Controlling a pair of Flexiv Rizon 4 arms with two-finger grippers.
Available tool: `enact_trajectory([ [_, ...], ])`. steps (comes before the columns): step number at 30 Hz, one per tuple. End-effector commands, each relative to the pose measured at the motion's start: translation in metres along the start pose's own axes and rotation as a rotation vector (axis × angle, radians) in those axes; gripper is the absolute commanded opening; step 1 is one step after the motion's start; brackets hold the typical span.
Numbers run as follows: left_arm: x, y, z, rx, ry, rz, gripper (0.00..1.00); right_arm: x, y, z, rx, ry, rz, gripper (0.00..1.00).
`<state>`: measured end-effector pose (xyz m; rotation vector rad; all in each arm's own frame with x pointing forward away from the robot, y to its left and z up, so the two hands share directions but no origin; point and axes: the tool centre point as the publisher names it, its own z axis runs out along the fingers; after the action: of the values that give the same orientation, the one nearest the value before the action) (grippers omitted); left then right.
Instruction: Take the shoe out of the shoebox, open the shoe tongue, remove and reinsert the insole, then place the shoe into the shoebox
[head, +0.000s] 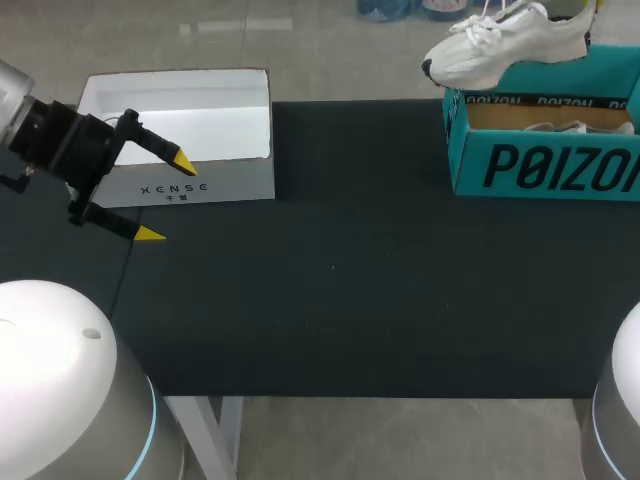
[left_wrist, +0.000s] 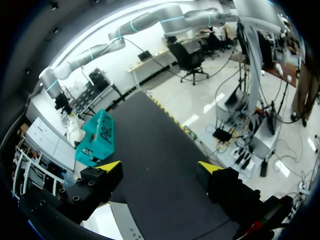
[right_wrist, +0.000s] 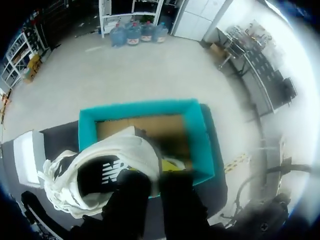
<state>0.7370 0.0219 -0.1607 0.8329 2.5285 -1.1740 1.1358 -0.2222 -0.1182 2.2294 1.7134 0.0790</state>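
- The shoe is clamped by the right gripper above the shoebox, upper right.
- The left gripper is held jaws apart, left, by a white box.

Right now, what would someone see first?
A white shoe hangs in the air over the teal box at the far right of the table, held by the right gripper. At the far left, the left gripper hovers open by a white box.
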Motion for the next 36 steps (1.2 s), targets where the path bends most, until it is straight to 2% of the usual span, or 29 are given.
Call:
enact_trajectory([
  [1,0.000,0.000,0.000,-0.002,0.003,0.000,1.00,-0.019,0.007,0.012,0.022,0.045,0.062,0.00],
  [8,0.000,0.000,0.000,-0.002,0.003,0.000,1.00,-0.038,0.000,0.034,0.026,0.018,0.136,0.00],
  [14,0.000,0.000,0.000,-0.002,0.003,0.000,1.00,-0.045,-0.007,0.051,0.023,0.006,0.179,0.00],
  [21,0.000,0.000,0.000,-0.002,0.003,0.000,1.00,-0.056,-0.005,0.080,0.027,0.011,0.259,0.00],
  [36,0.000,0.000,0.000,-0.002,0.003,0.000,1.00,-0.052,-0.004,0.128,0.063,0.013,0.289,0.00],
])
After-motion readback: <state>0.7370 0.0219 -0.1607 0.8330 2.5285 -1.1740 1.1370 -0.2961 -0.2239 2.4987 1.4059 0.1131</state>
